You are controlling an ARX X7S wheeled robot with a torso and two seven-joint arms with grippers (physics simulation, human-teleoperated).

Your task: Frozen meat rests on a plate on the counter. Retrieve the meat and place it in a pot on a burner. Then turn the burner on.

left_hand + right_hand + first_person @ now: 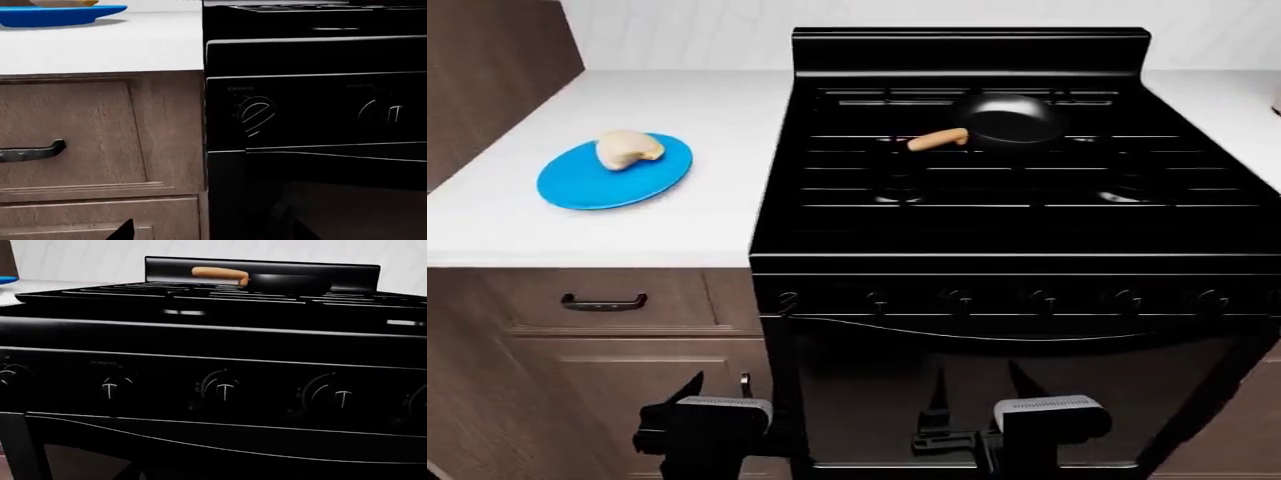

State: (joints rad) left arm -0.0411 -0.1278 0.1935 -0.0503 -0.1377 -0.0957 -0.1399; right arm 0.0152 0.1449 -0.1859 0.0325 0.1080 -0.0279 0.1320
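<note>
The frozen meat [627, 149], a pale cream lump, lies on the blue plate [614, 180] on the white counter [681, 110], left of the stove. The plate also shows in the left wrist view [63, 15]. The pot [1010, 118], a small black pan with a wooden handle [938, 139], sits on a back burner; it also shows in the right wrist view [287, 282]. My left gripper [718, 388] is open and empty, low in front of the cabinet. My right gripper [981, 390] is open and empty, low in front of the oven door.
The black stove [988, 230] has a row of knobs [223, 387] along its front panel; two show in the left wrist view [255, 115]. A drawer with a dark handle [603, 301] sits under the counter. A brown cabinet wall [487, 70] stands at far left.
</note>
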